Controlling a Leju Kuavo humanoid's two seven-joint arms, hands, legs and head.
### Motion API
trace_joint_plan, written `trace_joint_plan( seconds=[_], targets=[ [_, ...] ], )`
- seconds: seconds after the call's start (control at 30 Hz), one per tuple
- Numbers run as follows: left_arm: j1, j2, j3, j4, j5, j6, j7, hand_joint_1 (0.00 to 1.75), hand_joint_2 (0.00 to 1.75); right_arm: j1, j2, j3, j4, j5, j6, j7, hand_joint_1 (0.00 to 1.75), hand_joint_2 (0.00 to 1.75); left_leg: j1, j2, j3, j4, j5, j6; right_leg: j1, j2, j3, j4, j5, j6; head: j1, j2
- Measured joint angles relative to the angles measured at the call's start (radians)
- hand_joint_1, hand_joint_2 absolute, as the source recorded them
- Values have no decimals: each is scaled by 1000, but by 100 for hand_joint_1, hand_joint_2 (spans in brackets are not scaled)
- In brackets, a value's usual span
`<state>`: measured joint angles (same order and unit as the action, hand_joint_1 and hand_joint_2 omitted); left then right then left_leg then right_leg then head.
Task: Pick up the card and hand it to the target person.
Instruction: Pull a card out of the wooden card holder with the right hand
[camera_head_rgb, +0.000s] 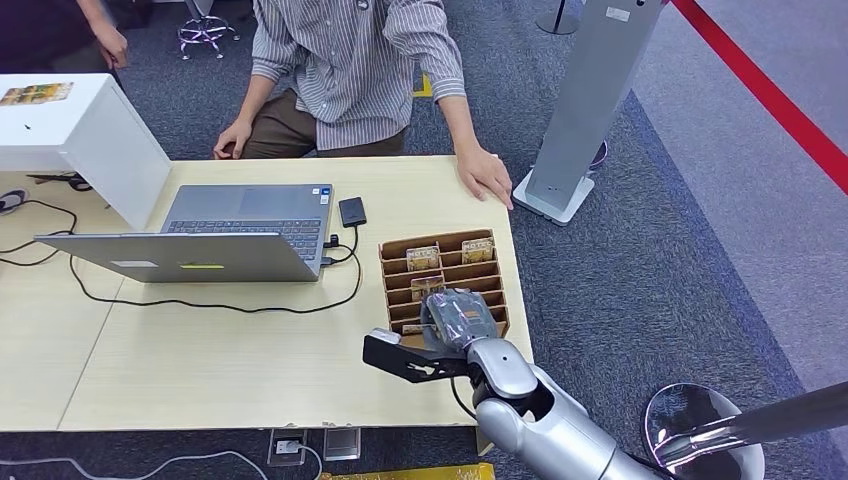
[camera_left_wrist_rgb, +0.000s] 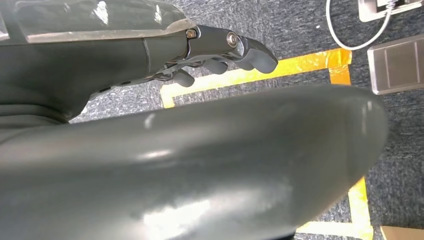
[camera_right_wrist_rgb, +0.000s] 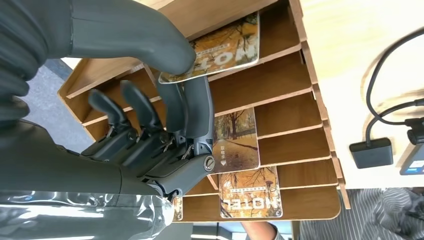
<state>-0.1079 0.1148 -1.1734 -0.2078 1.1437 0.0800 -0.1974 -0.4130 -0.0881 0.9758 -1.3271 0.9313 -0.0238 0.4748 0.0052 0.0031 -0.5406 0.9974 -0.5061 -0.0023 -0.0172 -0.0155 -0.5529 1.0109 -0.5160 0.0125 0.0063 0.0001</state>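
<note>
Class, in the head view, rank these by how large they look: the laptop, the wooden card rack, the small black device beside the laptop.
1. laptop
2. wooden card rack, partly hidden by the right hand
3. small black device

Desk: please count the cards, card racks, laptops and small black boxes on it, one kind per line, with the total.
Cards: 4, namely the card pinched by the right hand, two in plain sight, one half hidden
Card rack: 1
Laptop: 1
Small black box: 1
Total: 7

floor: grey carpet, red barrier belt above it | furniture: pale wooden table, white counter
</note>
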Motion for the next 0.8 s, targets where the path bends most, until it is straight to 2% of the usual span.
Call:
trace_joint_plan(
  seconds=[0.57, 0.8],
  targets=[
    [0, 1, 0, 0, 3, 1, -12, 0, 0, -8, 1, -6, 11, -4, -35, 14, 175, 175, 0, 0, 0, 0, 0, 0, 0, 0, 0, 0, 0, 0, 0, 0],
    [2, 3, 1, 0, 12, 1, -11, 0, 0, -11, -21, -40, -55, -27, -13, 84, 175, 175, 0, 0, 0, 0, 0, 0, 0, 0, 0, 0, 0, 0, 0, 0]
  ],
)
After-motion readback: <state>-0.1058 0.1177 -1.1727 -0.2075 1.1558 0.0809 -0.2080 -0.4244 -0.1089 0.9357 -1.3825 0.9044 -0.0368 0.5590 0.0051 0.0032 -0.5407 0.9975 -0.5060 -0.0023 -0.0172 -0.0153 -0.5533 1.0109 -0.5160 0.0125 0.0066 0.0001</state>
